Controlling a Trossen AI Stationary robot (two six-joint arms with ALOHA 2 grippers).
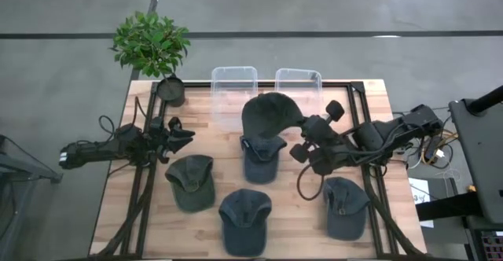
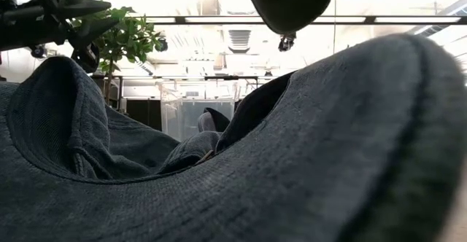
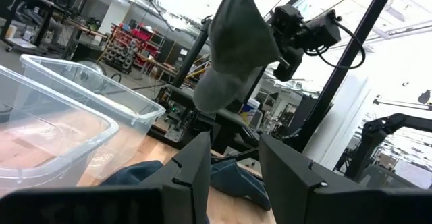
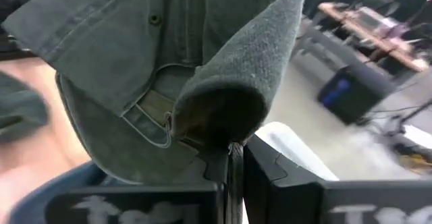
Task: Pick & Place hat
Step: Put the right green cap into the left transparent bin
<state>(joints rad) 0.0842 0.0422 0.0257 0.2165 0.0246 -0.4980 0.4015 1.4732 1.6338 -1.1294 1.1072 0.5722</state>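
plant [image 1: 151, 43]: potted, table's far corner, beyond left gripper
bins [image 1: 234, 82]: two, clear, just beyond right gripper

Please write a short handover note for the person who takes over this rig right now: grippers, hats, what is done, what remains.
Right gripper: shut on the green hat, held in the air above the table's back middle, near the two clear bins.
Left gripper: open, holding nothing, waiting at the table's left side.
Four hats lie on the table: one under the lifted hat, one front left, one front centre, one front right.
Done: one hat picked. Left: place it; both bins look empty.
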